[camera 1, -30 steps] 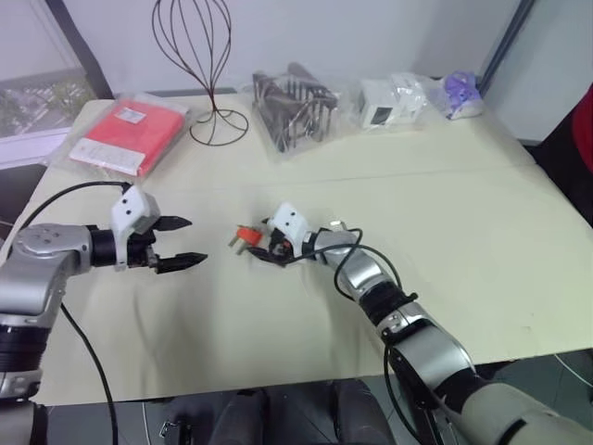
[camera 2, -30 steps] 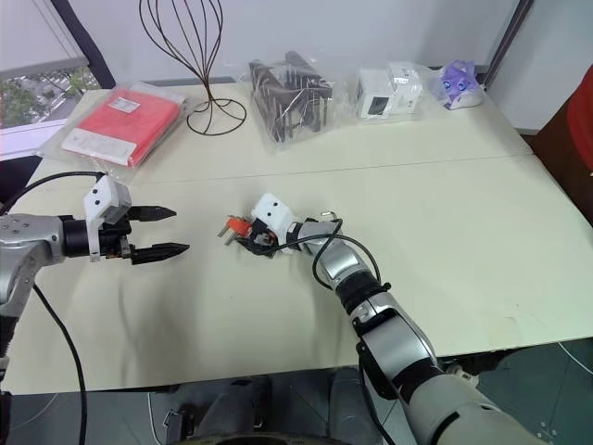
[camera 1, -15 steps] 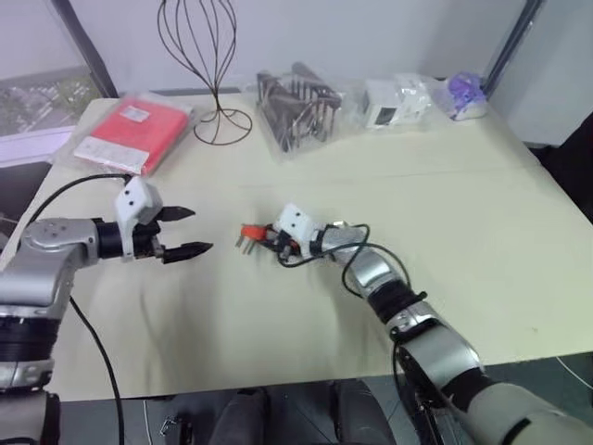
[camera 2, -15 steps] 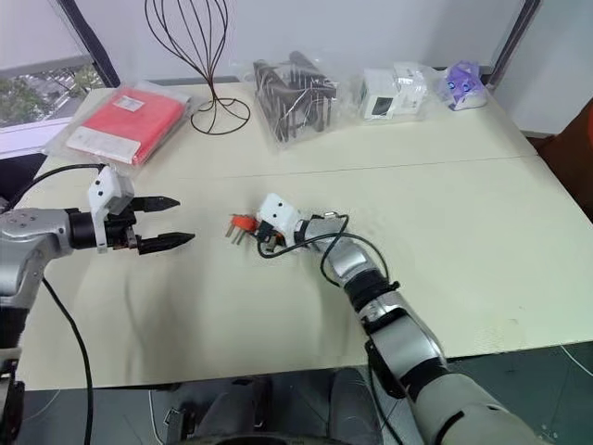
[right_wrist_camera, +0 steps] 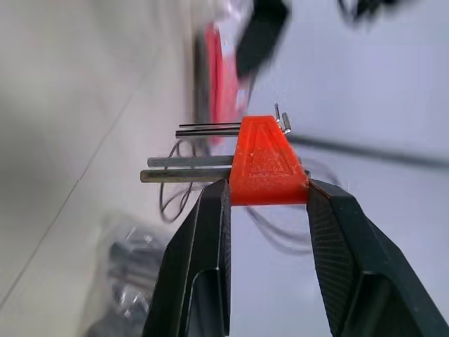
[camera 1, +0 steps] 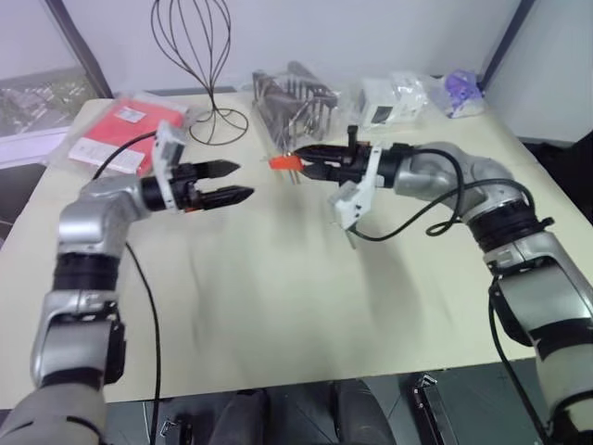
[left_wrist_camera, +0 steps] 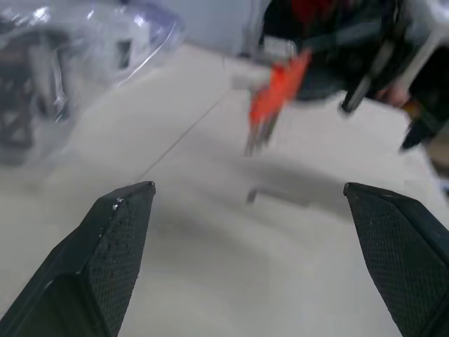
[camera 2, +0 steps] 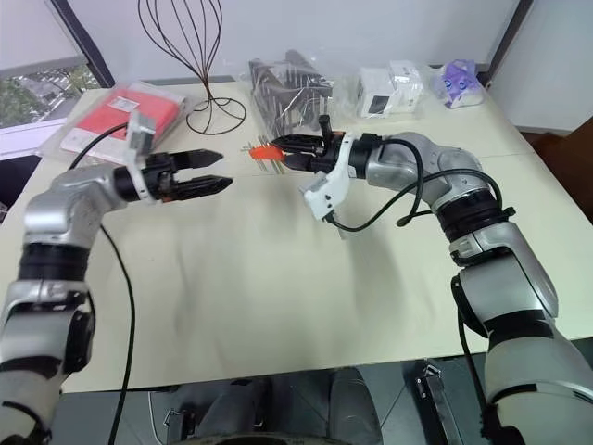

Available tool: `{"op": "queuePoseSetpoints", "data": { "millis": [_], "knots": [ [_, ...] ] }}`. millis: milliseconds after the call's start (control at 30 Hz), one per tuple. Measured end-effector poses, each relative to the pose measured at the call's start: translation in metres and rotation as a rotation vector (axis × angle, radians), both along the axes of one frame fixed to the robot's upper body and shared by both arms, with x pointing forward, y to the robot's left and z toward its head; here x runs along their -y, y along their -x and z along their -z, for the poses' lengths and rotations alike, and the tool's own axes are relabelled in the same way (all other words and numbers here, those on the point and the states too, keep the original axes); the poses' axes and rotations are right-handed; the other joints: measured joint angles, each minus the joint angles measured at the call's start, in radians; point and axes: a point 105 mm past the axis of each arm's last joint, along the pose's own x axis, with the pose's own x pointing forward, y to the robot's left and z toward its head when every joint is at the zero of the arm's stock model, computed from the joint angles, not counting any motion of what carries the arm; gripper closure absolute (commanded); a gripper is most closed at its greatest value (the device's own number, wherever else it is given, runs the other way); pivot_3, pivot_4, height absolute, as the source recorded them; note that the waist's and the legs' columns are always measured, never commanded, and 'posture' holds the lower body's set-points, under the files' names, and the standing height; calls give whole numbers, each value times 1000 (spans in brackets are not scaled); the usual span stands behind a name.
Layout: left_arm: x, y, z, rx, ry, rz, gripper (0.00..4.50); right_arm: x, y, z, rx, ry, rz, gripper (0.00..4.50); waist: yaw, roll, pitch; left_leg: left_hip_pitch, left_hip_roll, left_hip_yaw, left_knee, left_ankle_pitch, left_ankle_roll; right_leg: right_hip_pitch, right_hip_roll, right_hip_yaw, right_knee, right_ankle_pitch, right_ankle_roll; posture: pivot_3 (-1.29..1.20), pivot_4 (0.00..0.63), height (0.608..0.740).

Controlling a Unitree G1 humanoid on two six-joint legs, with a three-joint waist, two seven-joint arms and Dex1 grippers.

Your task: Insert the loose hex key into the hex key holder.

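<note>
- Cream tabletop [camera 1: 278, 306] spreads under both arms in the left eye view; along its far edge stand a dark wire stand [camera 1: 199, 56], a flat red packet in clear plastic [camera 1: 116, 134], a bagged dark metal rack [camera 1: 295, 100], a bagged white box [camera 1: 389, 100] and a small purple item in plastic [camera 1: 460, 93].
- Same view: the right gripper [camera 1: 301, 165] is raised above the table, its two black fingers clamped on the orange hex key holder [camera 1: 283, 161]. The left gripper [camera 1: 236, 182] hovers just beside it, tips aimed at the holder, fingers spread apart and empty.
- Right eye view: the two grippers face each other above the table's middle, near but not touching.
- Left wrist view: both black fingertips [left_wrist_camera: 116, 239] stand wide apart. Between them, ahead, the holder hangs blurred above the table. On the table below it lies the loose hex key [left_wrist_camera: 277, 195], a thin grey L-shaped rod, untouched.
- Right wrist view: the fingers [right_wrist_camera: 200, 274] pinch the orange block from both sides; thin dark and grey keys stick out of it sideways.
</note>
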Motion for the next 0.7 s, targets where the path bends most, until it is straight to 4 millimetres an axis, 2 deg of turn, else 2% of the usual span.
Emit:
{"op": "queuePoseSetpoints", "data": {
  "millis": [267, 533, 633, 700],
  "knots": [
    [37, -13, -8, 3, 42, 134, 0, -1, 2, -7, 46, -56, -34, 3540, -9, 0, 0, 0, 0, 0, -1, 0, 0, 0, 0, 0, 0, 0, 0, 0, 150, 740],
    [55, -21, -13, 13, 60, 177, 0, 1, -3, -9, 28, -86, -3, 3540, -15, 0, 0, 0, 0, 0, 0, 0, 0, 0, 0, 0, 0, 0, 0, 0, 150, 740],
    [54, -23, -11, 14, 57, 175, 1267, 2, -4, -10, 19, -94, 7, 3540, -24, 0, 0, 0, 0, 0, 0, 0, 0, 0, 0, 0, 0, 0, 0, 0, 150, 740],
    [56, -23, -9, 12, 56, 181, 2336, 3, -5, -11, 13, -102, 13, 3540, -26, 0, 0, 0, 0, 0, 0, 0, 0, 0, 0, 0, 0, 0, 0, 0, 150, 740]
  ]
}}
